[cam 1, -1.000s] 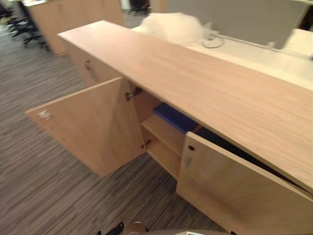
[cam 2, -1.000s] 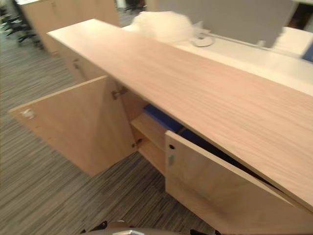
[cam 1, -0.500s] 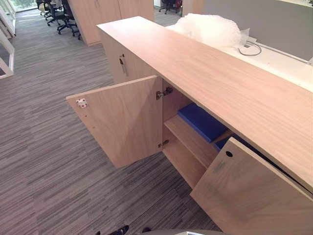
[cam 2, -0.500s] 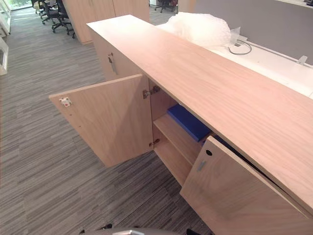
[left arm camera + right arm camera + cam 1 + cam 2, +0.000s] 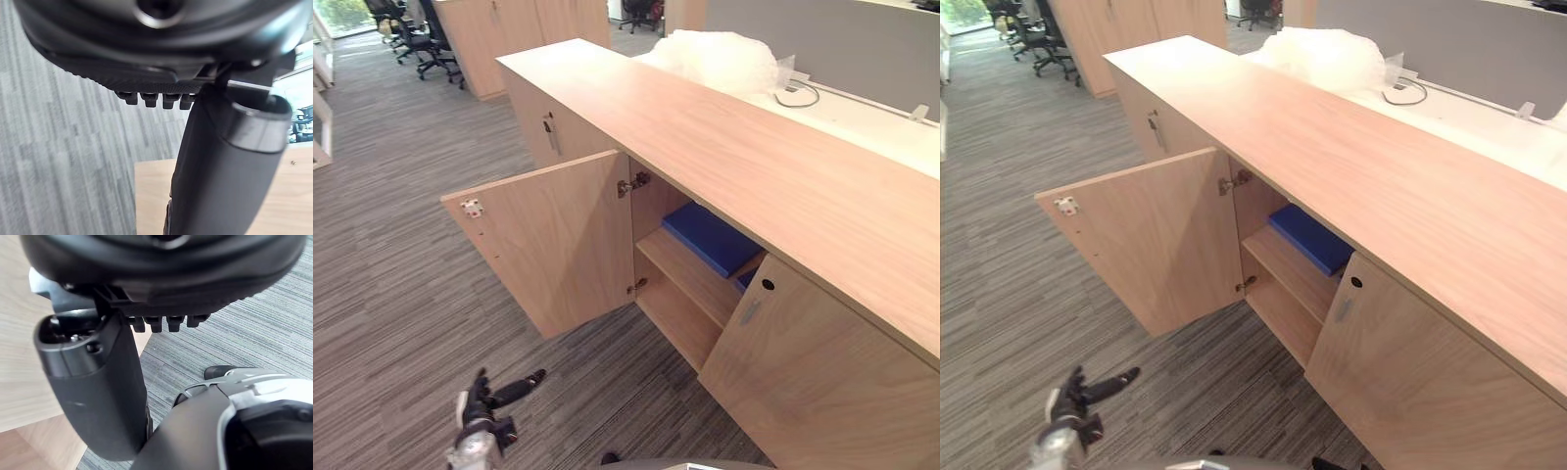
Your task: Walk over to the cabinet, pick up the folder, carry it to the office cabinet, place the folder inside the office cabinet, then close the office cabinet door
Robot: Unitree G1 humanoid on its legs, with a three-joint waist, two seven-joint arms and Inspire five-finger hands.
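The office cabinet (image 5: 734, 157) is a long, low wooden unit standing on grey striped carpet (image 5: 391, 294). Its left door (image 5: 558, 245) is swung wide open; its right door (image 5: 822, 382) is shut. The blue folder (image 5: 710, 238) lies flat on the upper shelf (image 5: 683, 277) inside the cabinet, just behind the edge of the right door and apart from both hands. The left hand (image 5: 487, 403) is low over the carpet, in front of the open left door and well apart from it, with fingers stretched out and nothing held. The right hand (image 5: 88, 391) appears in its own wrist view over the carpet beside a wooden panel, fingers relaxed, thumb out, and empty. Behind the cabinet, a white bench (image 5: 862, 117) carries a bundle of bubble wrap (image 5: 715, 61) and a cable (image 5: 798, 95). Office chairs (image 5: 411, 34) stand at the far end of the carpet.
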